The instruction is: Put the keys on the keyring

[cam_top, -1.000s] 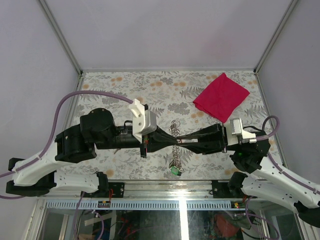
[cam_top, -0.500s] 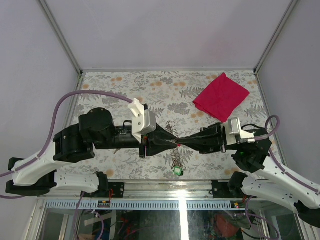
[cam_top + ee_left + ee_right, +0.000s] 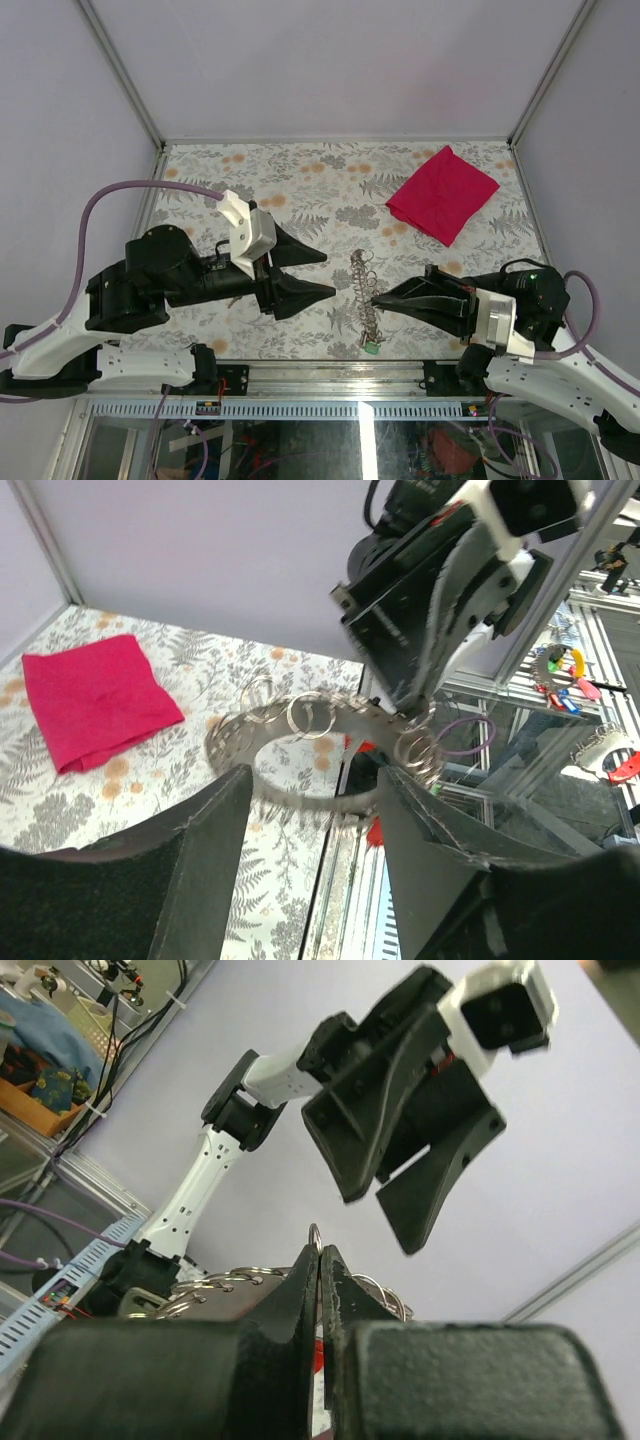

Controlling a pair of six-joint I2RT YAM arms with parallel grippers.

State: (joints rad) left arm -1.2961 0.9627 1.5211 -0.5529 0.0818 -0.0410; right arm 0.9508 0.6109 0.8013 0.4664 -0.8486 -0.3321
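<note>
Both arms have pulled apart since they met tip to tip. The left end effector (image 3: 328, 274) now stands about half open and holds nothing, just left of the keyring chain (image 3: 364, 285). The right end effector (image 3: 376, 298) is pinched tight on that chain, near the middle of the surface's (image 3: 200, 170) near edge. A bit of red, maybe the red key (image 3: 374, 830), shows by its tips.

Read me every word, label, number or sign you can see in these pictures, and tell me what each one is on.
No text can be read in any view.
Small coloured sticker on the rail below the left arm's base: too small to read.
Red cloth: no lettering.
Floral table cover: pattern only, no words.
</note>
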